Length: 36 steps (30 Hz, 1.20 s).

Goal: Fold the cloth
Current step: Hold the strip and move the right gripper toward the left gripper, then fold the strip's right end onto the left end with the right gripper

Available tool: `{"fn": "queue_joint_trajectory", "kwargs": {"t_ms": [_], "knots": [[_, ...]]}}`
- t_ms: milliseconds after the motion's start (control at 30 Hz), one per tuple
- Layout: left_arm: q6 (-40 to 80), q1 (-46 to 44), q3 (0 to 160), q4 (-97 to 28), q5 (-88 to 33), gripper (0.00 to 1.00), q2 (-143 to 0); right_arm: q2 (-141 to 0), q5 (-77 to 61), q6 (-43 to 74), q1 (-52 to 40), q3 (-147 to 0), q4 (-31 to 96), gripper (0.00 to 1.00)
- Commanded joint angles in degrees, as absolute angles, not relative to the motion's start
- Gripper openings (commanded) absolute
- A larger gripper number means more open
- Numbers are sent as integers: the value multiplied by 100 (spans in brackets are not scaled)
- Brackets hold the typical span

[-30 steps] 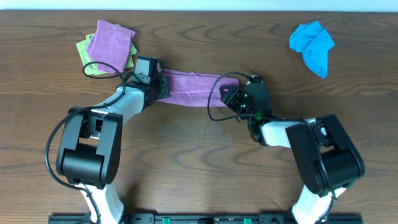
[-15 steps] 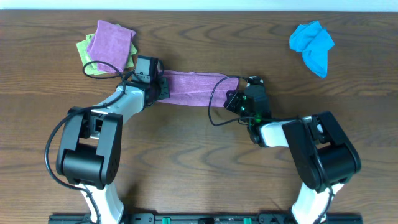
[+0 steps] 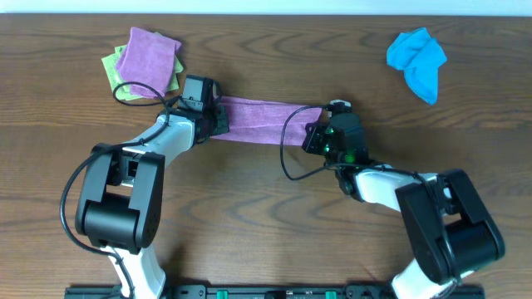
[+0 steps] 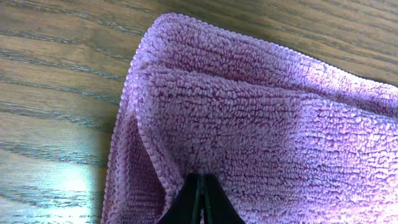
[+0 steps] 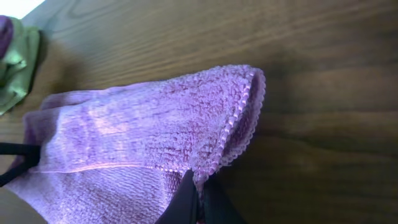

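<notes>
Purple cloth (image 3: 259, 120) lies mid-counter (image 3: 249, 216), nearer far edge, doubled into narrow band. Left pincer (image 4: 200, 198) clamped tight on cloth's left end. Right pincer (image 5: 196, 198) clamped on right end, at scalloped hem. Likely reason: both ends pinched for taut band and aligned layers ahead of next fold. Long axis runs left-right, roughly parallel to far edge, ends pointing toward side edges. Stacked purple-and-green cloths (image 3: 145, 62) near far-left corner and crumpled blue cloth (image 3: 418, 60) near far-right corner, both apart.

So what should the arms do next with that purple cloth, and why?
Probably carry the right tool toward the left tool: both pinch opposite ends of the purple cloth, a doubled strip stretched between them, ready for halving.
</notes>
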<state>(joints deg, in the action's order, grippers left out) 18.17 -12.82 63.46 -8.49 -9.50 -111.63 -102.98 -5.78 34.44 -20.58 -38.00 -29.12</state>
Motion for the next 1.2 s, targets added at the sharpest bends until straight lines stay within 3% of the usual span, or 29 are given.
{"fn": "queue_joint_trajectory", "kwargs": {"t_ms": [0, 500, 1167], "knots": [[1850, -1284, 6329, -987, -1017, 6, -11185, -10082, -539, 3111, -2102, -3763, -2891, 1], [1951, -1284, 6473, -1059, -1057, 6, -11153, -9664, -635, 2687, -2139, -4032, -2635, 1], [1953, -1393, 6479, -1039, -1057, 6, -11153, -9872, -340, 2480, -3103, -4786, -2628, 1]]}}
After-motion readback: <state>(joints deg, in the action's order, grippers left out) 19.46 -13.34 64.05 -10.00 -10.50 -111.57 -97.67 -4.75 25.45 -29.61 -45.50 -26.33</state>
